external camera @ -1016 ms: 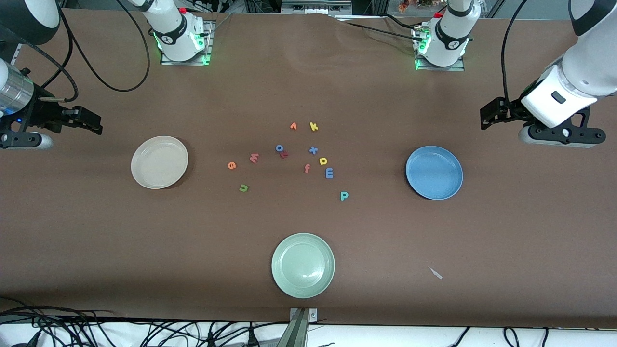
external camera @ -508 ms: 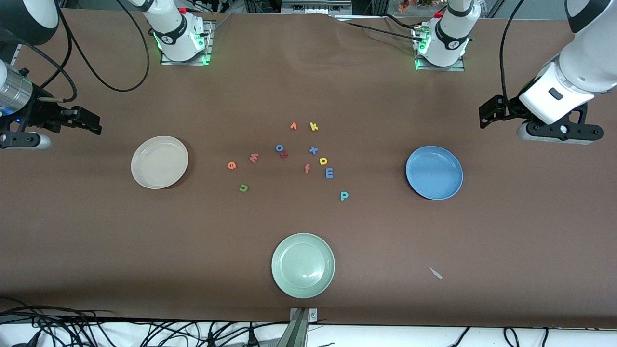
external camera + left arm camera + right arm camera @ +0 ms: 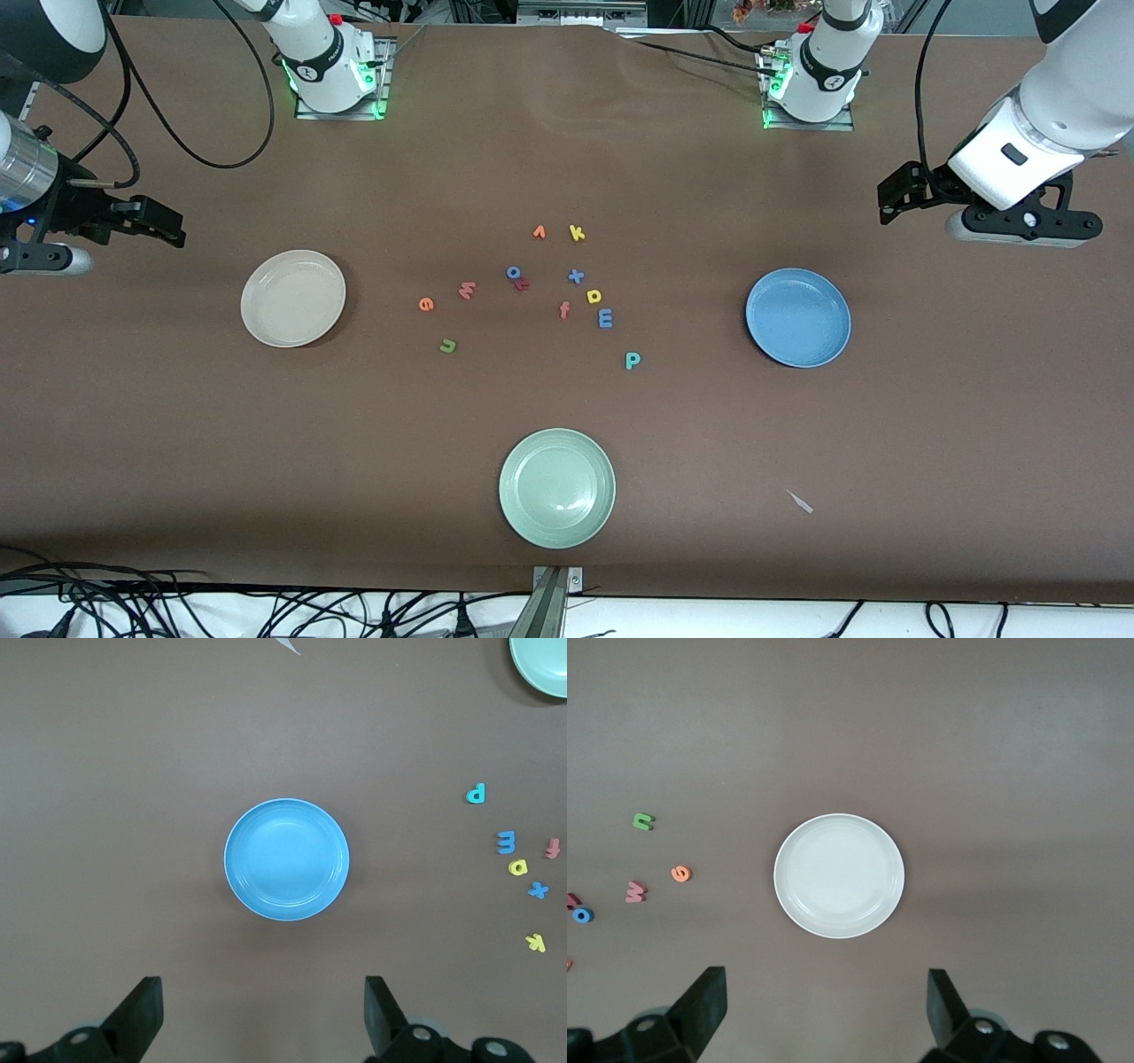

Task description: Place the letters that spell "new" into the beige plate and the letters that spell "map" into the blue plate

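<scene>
At mid-frame of front view we see n (image 3: pixel 447 346), e (image 3: pixel 426 304), w (image 3: pixel 467 289), m (image 3: pixel 605 318), a (image 3: pixel 594 296), p (image 3: pixel 632 360) loose on surface (image 3: pixel 567 159); beige plate (image 3: pixel 292 298) and blue plate (image 3: pixel 797 317) bare. Left gripper (image 3: pixel 264 1014) above blue plate, right gripper (image 3: pixel 824 1010) above beige plate, jaws apart, empty. We judge no step begun; next: descend on one letter.

A matt brown cloth covers the table (image 3: pixel 177 425), lying smooth but for faint ripples near the arm bases. The beige plate (image 3: pixel 293 298), the blue plate (image 3: pixel 798 317) and the pale green plate (image 3: pixel 557 487) carry a smooth, slightly glossy glaze that catches soft highlights. The scattered letters, among them the teal p (image 3: pixel 633 360) and olive-green n (image 3: pixel 447 346), look like matt foam. The arms' white casings shine like glossy plastic.
</scene>
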Action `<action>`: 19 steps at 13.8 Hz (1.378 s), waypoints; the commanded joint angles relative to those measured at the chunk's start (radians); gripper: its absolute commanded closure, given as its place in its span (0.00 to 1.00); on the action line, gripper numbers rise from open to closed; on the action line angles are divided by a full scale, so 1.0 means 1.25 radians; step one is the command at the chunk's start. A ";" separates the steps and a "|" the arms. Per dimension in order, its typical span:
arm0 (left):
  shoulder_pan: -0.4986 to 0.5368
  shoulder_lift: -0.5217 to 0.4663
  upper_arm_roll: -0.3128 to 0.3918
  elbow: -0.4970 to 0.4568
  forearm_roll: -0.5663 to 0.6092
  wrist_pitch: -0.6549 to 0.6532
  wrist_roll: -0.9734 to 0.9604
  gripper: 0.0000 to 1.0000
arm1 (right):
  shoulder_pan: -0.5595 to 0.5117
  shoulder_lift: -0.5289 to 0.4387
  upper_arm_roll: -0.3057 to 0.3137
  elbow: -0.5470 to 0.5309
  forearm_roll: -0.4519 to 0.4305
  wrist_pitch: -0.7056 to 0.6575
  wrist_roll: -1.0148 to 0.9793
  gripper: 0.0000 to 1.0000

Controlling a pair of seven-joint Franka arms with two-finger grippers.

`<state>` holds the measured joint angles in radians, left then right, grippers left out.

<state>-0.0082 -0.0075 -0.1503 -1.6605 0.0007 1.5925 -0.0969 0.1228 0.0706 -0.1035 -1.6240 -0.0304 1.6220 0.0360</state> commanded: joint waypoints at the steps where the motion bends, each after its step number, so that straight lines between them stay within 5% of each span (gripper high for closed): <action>1: 0.004 -0.021 -0.003 -0.025 0.012 0.017 0.010 0.00 | -0.001 -0.007 -0.001 -0.008 0.000 -0.002 -0.008 0.00; 12: -0.009 0.028 -0.003 0.012 0.019 0.006 0.047 0.00 | -0.001 -0.007 -0.001 -0.008 0.000 -0.002 -0.008 0.00; 19: -0.086 0.242 -0.044 0.074 -0.005 0.025 0.026 0.00 | -0.001 -0.007 -0.001 -0.008 0.000 -0.002 -0.008 0.00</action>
<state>-0.0696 0.1798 -0.2067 -1.6564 -0.0019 1.6274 -0.0566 0.1228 0.0708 -0.1039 -1.6252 -0.0304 1.6220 0.0359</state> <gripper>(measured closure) 0.000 0.000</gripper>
